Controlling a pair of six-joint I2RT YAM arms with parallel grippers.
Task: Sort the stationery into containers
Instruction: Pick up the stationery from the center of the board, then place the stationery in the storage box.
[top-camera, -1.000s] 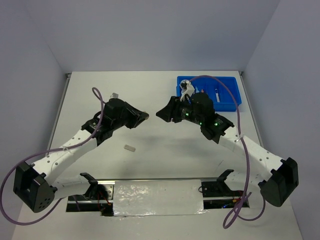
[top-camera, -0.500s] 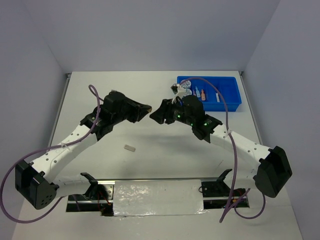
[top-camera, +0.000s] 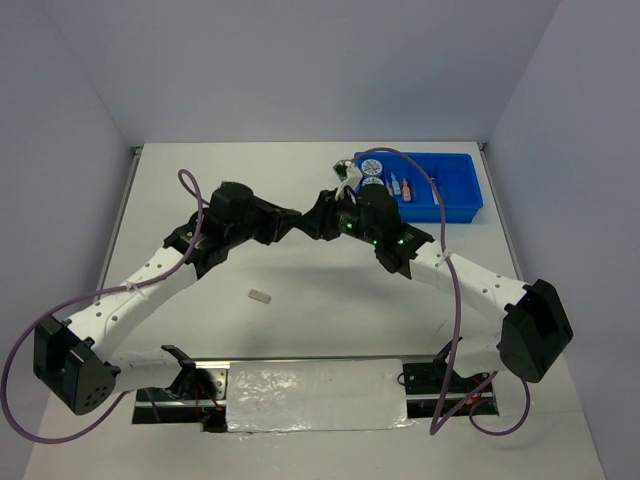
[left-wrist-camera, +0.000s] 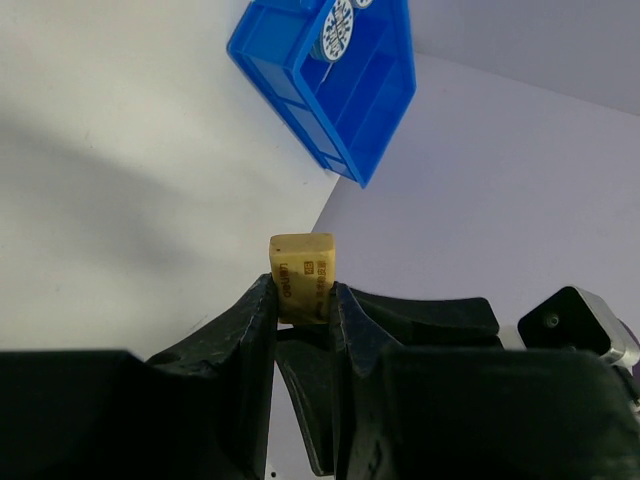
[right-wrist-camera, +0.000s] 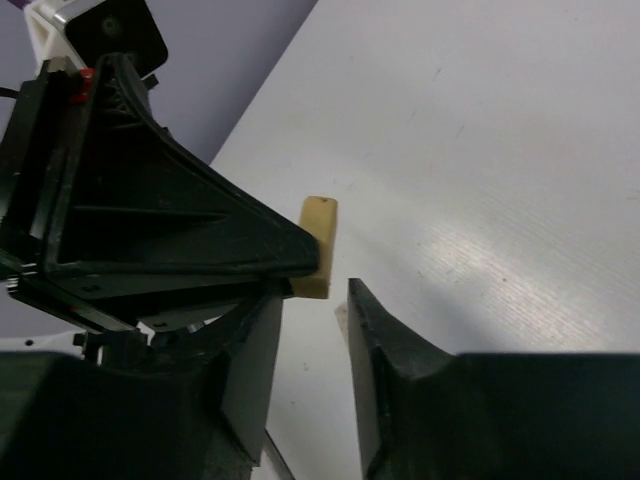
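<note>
My left gripper (left-wrist-camera: 302, 290) is shut on a tiny tan block (left-wrist-camera: 302, 268) with print on its side, held up above the table. In the right wrist view the same block (right-wrist-camera: 320, 232) sticks out of the left gripper's tip (right-wrist-camera: 303, 262). Its near end reaches the gap of my right gripper (right-wrist-camera: 315, 292), which is open and not touching it. From above, the two grippers (top-camera: 293, 216) (top-camera: 313, 219) meet tip to tip at mid table. The blue tray (top-camera: 468, 186) at the far right holds a patterned roll (top-camera: 372, 168) and small coloured bars (top-camera: 396, 186).
A short beige bar (top-camera: 259, 296) lies loose on the white table in front of the left arm. The tray (left-wrist-camera: 352, 112) with its roll (left-wrist-camera: 337, 27) sits beyond the held block. Grey walls close in the table's back and sides.
The right arm has swung left, away from the tray, until its fingers reach the block. The left gripper has risen slightly, still holding the block.
</note>
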